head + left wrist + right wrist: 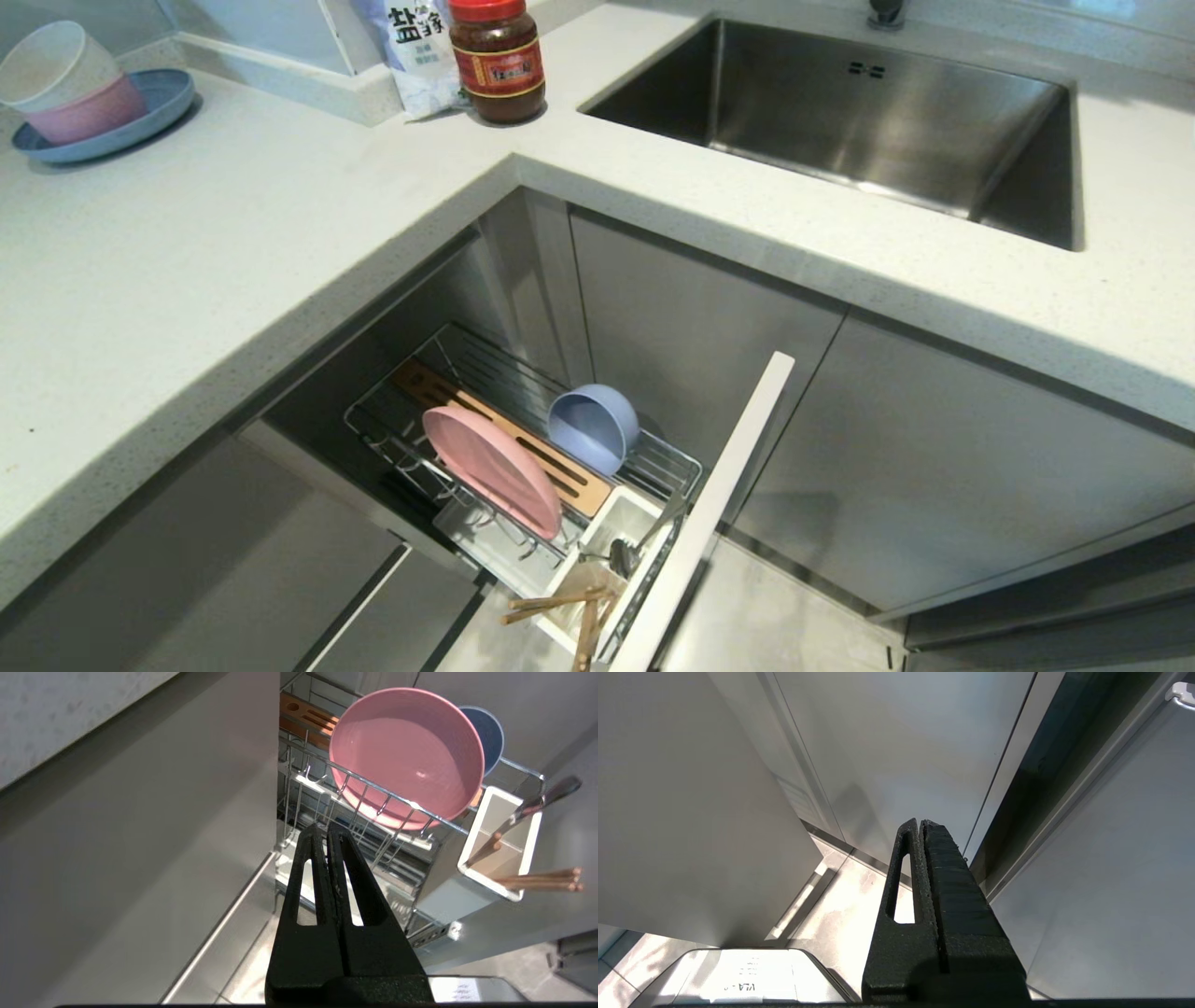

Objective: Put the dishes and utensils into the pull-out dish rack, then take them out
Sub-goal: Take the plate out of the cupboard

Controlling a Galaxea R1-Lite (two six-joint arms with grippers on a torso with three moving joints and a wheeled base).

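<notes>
White countertop (233, 243) fills the upper left of my head view; below it the pull-out dish rack (686, 467) stands open at lower centre. Left to right it holds the pink plate (490, 471) on edge, the blue-grey bowl (593, 427), then the utensil cup (644, 518) with chopsticks (555, 605). My left gripper (327, 828), pressed closed and empty, sits nearer, pointing at the plate above it in frame. My right gripper (920, 823), also closed, faces cabinet fronts.
</notes>
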